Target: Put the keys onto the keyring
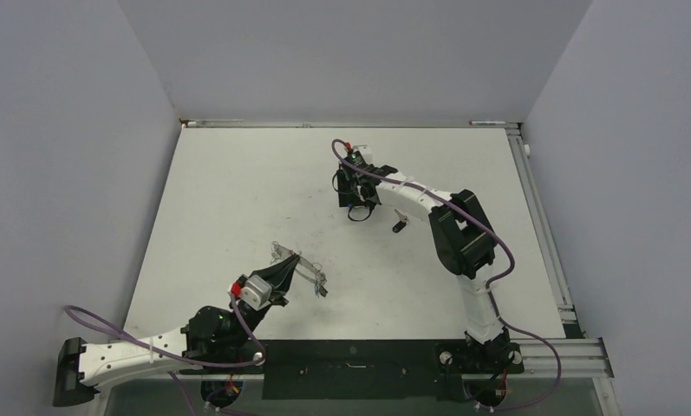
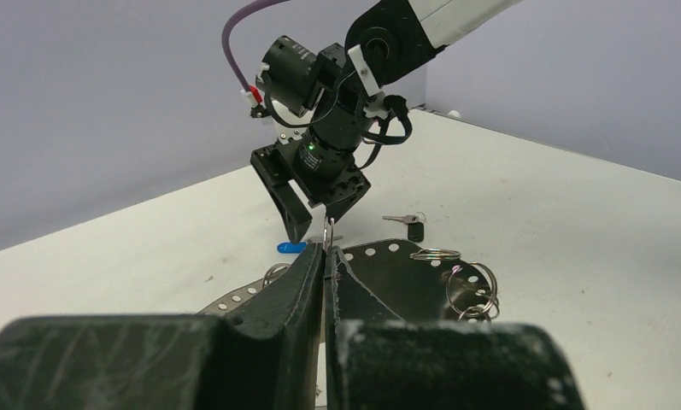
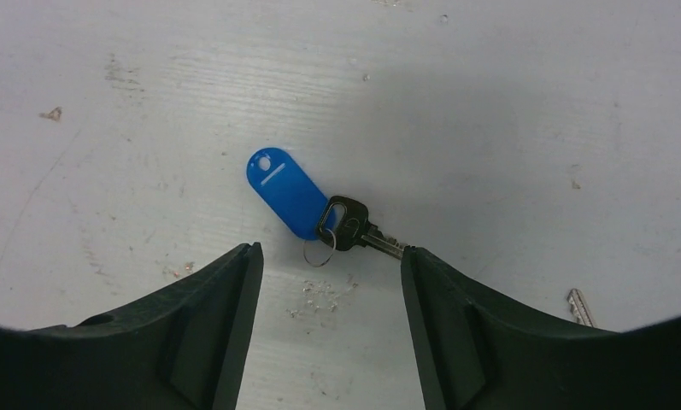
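My left gripper (image 1: 283,270) (image 2: 325,254) is shut on the keyring (image 1: 312,276), whose thin wire end (image 2: 329,231) sticks up between the closed fingertips. Small split rings (image 2: 471,290) hang off its right side. Farther back on the table my right gripper (image 1: 355,206) (image 3: 328,254) points down, open. It hovers just over a key (image 3: 347,226) with a black head and a blue tag (image 3: 285,192) (image 2: 291,248). That key's blade reaches the tip of the right finger (image 3: 422,290). A second key with a black tag (image 1: 400,224) (image 2: 414,229) lies to the right.
A perforated metal band (image 2: 234,297) is held in my left fingers. The tip of another key (image 3: 580,306) shows at the right of the right wrist view. Grey walls close the table (image 1: 237,191) on three sides, and a metal rail (image 1: 541,217) runs along its right edge.
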{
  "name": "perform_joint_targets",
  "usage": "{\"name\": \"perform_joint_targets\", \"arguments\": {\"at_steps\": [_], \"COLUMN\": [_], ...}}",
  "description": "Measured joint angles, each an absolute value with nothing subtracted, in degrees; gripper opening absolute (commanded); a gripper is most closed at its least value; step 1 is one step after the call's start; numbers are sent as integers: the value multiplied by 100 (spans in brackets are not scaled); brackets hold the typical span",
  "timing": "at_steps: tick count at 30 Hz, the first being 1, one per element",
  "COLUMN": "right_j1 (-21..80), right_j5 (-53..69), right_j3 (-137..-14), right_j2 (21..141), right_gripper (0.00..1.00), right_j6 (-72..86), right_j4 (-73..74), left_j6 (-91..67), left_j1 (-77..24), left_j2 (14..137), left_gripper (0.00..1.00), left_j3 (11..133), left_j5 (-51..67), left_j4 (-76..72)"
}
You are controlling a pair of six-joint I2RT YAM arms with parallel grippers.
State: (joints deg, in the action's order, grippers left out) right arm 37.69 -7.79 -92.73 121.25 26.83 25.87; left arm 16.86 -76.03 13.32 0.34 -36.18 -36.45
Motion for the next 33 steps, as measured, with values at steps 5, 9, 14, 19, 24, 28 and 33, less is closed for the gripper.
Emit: {"name": "perform_joint_targets", "arguments": {"at_steps": [5,9,14,19,24,28,33], "right_j1": [3743,3750,3747,3747,3747,3747,3747], "right_j5": [-906,-917,-908,-895,-871,-856,-858], "right_j3": [-9369,-9367,-9354,-9347,-9288,-9288,-9288], "right_j2": [12283,12283,12283,12333,12376,12484,12514], "right_gripper": [51,46,41,38,26,17,11], "right_j6": [3061,3242,3385,3448,3518,3538,3535], "right_j4": [2707,2622,2521,2414,2399,2335,2233], "left_j6": [1671,1664,1640,1579,1555,1542,1540], "left_j1": [-7603,-7603,-7603,-7603,-7603,-7603,-7603], "left_j2": [1372,1374,1367,1339,1334,1341,1382], "left_gripper": [0,0,0,0,0,0,0], "left_j3": [34,34,34,34,34,34,34], "left_j5": [-3680,-3684,-3684,-3684,-3684,-3684,-3684], "left_j4": [-3559,-3520,-3468,-3439,-3398,-3354,-3352]}}
